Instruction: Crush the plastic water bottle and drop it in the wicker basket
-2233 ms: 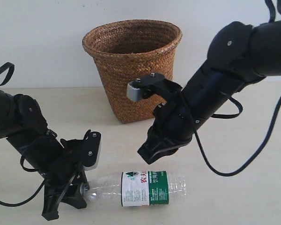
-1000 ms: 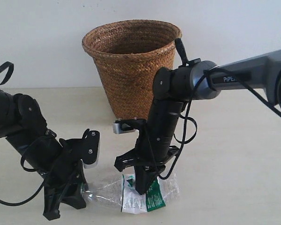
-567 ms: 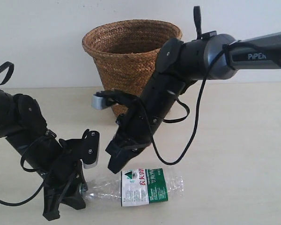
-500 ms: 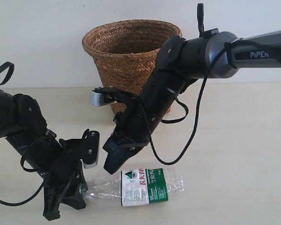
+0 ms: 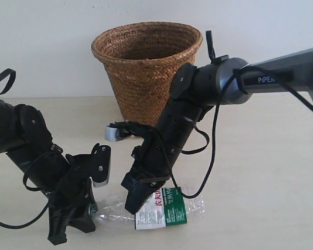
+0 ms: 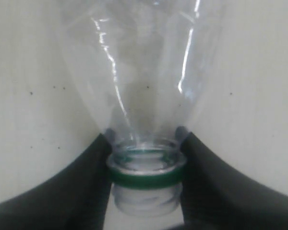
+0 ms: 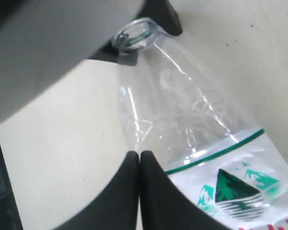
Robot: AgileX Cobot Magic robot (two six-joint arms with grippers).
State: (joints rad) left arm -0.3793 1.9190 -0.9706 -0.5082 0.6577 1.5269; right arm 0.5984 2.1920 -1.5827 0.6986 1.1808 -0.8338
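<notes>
On bottle (image 5: 169,208) again: right fingers (image 5: 134,198)

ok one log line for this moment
left claw: shut on plastic water bottle neck | right claw: shut, tips at label edge | wicker basket: upright, behind

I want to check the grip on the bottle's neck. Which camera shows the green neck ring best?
The left wrist view: the green neck ring sits large and sharp, pinched between the fingers of the left gripper. The right wrist view shows it small and oblique; in the exterior view the left gripper partly hides it.
</notes>
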